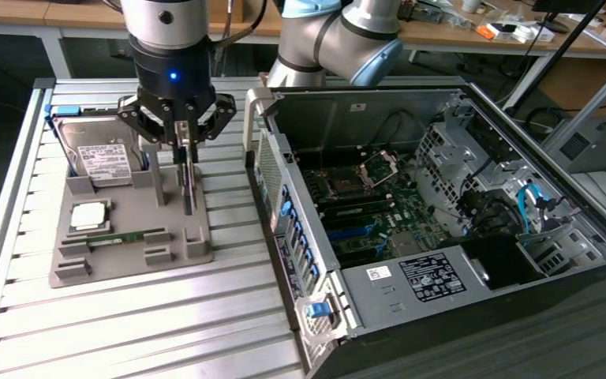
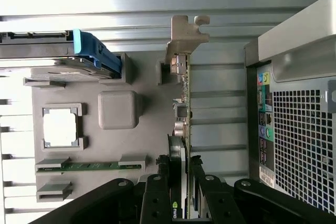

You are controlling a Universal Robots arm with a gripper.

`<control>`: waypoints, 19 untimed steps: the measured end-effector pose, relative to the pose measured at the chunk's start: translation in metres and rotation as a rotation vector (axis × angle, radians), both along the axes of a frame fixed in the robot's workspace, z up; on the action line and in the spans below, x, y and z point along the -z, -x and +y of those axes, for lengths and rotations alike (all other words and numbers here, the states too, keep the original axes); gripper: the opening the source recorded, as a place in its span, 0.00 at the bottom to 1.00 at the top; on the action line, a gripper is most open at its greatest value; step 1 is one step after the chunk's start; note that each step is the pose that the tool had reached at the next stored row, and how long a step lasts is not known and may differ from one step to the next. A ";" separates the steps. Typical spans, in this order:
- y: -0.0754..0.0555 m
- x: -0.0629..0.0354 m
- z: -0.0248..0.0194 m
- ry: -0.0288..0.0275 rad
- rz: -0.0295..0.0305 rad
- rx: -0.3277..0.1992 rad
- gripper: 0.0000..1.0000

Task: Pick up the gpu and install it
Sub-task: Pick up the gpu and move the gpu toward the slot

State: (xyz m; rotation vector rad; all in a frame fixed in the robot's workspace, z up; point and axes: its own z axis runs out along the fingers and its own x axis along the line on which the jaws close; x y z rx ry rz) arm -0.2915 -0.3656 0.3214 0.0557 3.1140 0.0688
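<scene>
Exterior view: the gripper (image 1: pixel 184 154) hangs over the grey tray (image 1: pixel 114 264) on the bench (image 1: pixel 124 324), on the side toward the open computer case. Its pincer is clamped on the gpu (image 1: pixel 188 189), which hangs upright above the tray side that faces the open computer case (image 1: pixel 387 292). A strip of bare bench slats lies between the card and the case's rear wall. The case lies with its open side up, nothing over its board but the arm's elbow at its far edge.

In the wrist view the fingers (image 2: pixel 169 182) press both faces of the gpu (image 2: pixel 182 108), and its metal bracket (image 2: pixel 185 35) juts past the tray (image 2: pixel 147 77) edge. The hard drive (image 2: pixel 37 51) stands near the tray's far corner, a short way from the card. The card's gripped end is covered by the fingers; its lower edge cannot be made out.
</scene>
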 end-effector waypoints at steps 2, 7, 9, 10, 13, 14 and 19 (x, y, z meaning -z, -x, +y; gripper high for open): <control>0.000 -0.0023 0.0000 0.0000 0.0000 0.000 0.27; 0.000 -0.0085 0.0000 0.0000 0.0000 0.000 0.27; 0.000 -0.0107 0.0000 0.0000 0.0000 0.000 0.27; 0.000 -0.0121 0.0000 0.0000 0.0001 0.000 0.27; 0.000 -0.0157 0.0000 0.0000 0.0000 0.000 0.27; 0.000 -0.0171 0.0000 0.0000 0.0000 0.000 0.27; 0.000 -0.0236 0.0000 0.0000 0.0000 0.000 0.27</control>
